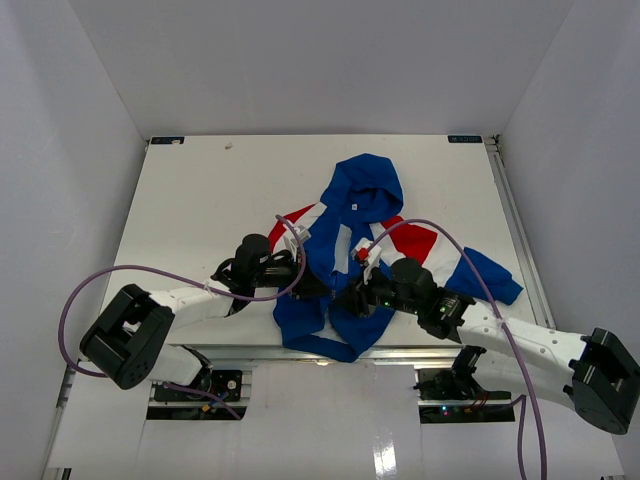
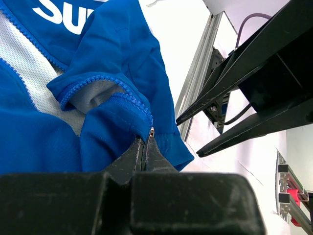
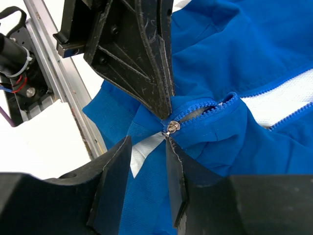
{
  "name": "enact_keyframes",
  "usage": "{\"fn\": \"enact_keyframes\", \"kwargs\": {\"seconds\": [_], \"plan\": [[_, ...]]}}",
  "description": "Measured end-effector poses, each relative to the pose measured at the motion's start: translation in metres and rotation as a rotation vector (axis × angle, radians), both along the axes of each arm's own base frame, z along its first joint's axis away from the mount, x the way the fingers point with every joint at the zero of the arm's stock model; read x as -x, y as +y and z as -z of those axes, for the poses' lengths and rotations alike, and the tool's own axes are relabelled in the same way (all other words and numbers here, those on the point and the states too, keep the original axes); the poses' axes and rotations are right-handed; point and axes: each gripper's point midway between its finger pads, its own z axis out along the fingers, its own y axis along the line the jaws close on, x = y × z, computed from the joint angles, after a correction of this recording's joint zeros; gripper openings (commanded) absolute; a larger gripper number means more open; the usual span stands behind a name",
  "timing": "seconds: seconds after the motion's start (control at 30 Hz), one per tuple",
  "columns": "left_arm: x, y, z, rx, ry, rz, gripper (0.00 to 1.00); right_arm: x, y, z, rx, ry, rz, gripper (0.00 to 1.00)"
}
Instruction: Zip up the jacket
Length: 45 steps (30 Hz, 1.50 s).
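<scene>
Where the arms cross it: the lower front of the small royal-blue hooded zip jacket (image 1: 355,190) lies under both wrists in the overhead view, and the foot of the zip cannot be seen from there.
Cut off: the white chest lettering (image 2: 63,12) runs out of the top of the left wrist view; only "SU" can be read.
Hard to make out: whether the small metal zip slider (image 3: 171,127) touches a right fingertip or sits just clear of it.
Half hidden: the sleeve on the left side, of which only a red-and-white panel (image 1: 300,218) shows beside the left arm.
Jacket, place: on the white table (image 1: 200,200), middle to near side, with the hem reaching the near edge by the aluminium rail (image 3: 63,88).
Jacket, lie: front up, long axis running straight away from the arms, hood at the far end and hem at the near end.
Jacket, front: parted, with white mesh lining showing between the two rows of teeth.
Right sleeve (image 1: 470,265): spread outward and toward the near right, cuff end blue.
Left gripper (image 2: 145,147): closed tight with no gap between its fingers, pinching the blue hem at the foot of the zip.
Right gripper (image 3: 148,142): jaws apart with a clear gap, nothing held; the slider lies just past its tips.
Grippers together: tips close beside each other at the zip's foot.
Cables: purple loops (image 1: 130,270) trailing from each arm.
</scene>
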Motion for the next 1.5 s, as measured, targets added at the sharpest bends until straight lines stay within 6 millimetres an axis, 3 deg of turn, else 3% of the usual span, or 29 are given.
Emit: {"fn": "enact_keyframes", "kwargs": {"seconds": [0.43,0.77,1.5], "plan": [[0.001,0.0,0.0,0.001,0.001,0.004,0.0,-0.003,-0.002,0.031,0.07,0.076,-0.013,0.48],[0.001,0.0,0.0,0.001,0.001,0.004,0.0,-0.009,-0.003,0.044,0.106,0.077,-0.008,0.5],[0.001,0.0,0.0,0.001,0.001,0.004,0.0,-0.007,0.0,0.043,0.065,0.112,0.003,0.48]]}}
